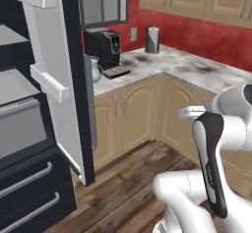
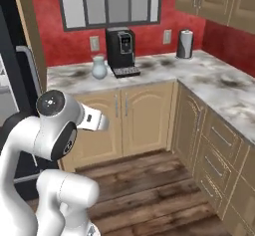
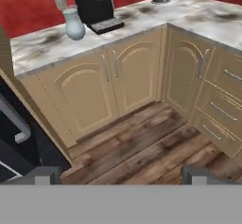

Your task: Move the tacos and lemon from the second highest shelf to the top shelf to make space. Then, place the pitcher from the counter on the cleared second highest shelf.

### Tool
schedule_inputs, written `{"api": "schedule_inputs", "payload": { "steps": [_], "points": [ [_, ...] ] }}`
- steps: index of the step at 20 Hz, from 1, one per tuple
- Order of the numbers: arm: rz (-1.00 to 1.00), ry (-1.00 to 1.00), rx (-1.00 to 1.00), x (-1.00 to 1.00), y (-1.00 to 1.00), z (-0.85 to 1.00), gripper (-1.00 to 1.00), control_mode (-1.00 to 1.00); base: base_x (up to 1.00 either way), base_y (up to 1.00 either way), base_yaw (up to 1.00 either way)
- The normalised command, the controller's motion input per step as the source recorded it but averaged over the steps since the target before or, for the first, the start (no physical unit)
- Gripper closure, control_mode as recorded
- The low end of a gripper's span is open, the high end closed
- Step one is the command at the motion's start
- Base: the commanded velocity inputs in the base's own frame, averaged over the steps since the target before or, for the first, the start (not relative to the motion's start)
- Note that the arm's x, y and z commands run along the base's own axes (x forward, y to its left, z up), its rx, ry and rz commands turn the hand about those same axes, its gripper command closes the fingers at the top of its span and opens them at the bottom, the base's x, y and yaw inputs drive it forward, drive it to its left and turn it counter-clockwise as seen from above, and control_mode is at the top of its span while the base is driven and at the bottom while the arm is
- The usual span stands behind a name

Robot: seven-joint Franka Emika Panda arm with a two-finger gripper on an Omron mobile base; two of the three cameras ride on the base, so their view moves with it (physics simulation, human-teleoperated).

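Note:
The pale blue pitcher [image 2: 99,67] stands on the marble counter [image 2: 214,83], just left of the black coffee machine [image 2: 121,48]. In the hand view the pitcher [image 3: 74,23] is at the top left, far beyond my gripper [image 3: 122,176], which is open and holds nothing. In the left base view the open fridge door half hides the pitcher [image 1: 94,70]. At the far left, the top shelf [image 1: 9,35] is a thin grey panel. Below it lies the top of a fridge drawer with its front handle. The tacos and the lemon are out of view.
The open fridge door [image 1: 59,74] juts out between the shelves and the counter [image 1: 197,70]. A paper towel roll stands in the counter's corner. Tan cabinet doors [image 3: 127,76] and drawers line the L-shaped counter over a wooden floor [image 3: 142,147].

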Motion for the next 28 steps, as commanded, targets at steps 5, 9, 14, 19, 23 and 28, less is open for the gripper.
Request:
{"api": "schedule_inputs", "payload": {
  "steps": [5, 9, 14, 19, 23, 28],
  "points": [
    [0.0, 0.0, 0.0, 0.0, 0.0, 0.0, -1.0, 1.0, 0.74, -0.58, 0.56],
    [0.0, 0.0, 0.0, 0.0, 0.0, 0.0, -1.0, 1.0, 0.79, -0.48, 0.53],
    [0.0, 0.0, 0.0, 0.0, 0.0, 0.0, -1.0, 1.0, 0.87, -0.35, 0.51],
    [0.0, 0.0, 0.0, 0.0, 0.0, 0.0, -1.0, 1.0, 0.77, -0.47, 0.47],
    [0.0, 0.0, 0.0, 0.0, 0.0, 0.0, -1.0, 1.0, 0.54, -0.69, 0.38],
    [0.0, 0.0, 0.0, 0.0, 0.0, 0.0, -1.0, 1.0, 0.49, -0.54, 0.25]
  ]
}}
